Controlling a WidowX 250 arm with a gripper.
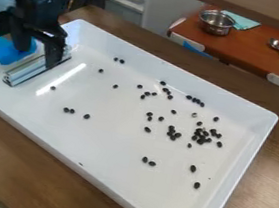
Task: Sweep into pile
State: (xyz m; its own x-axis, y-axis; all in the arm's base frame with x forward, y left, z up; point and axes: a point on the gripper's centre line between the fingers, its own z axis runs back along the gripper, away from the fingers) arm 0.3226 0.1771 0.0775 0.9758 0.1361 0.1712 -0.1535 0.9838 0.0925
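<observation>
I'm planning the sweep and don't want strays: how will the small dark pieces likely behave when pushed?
The small dark pieces look rounded, so they may roll and scatter. Each is tiny compared with the metal bar, so probably light and easily nudged. The white tray looks smooth, so they will likely slide with little grip.

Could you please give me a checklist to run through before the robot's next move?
1. Tool at the bar: ok, right above its upper part.
2. Firm grip on the bar: cannot tell.
3. Bar within the tray: ok, at its left end.
4. Beans within the tray: ok for those in view.
5. Beans in one pile: not ok, scattered, densest toward the right.
6. Bar's lower edge flush with the tray floor: cannot tell.
</observation>
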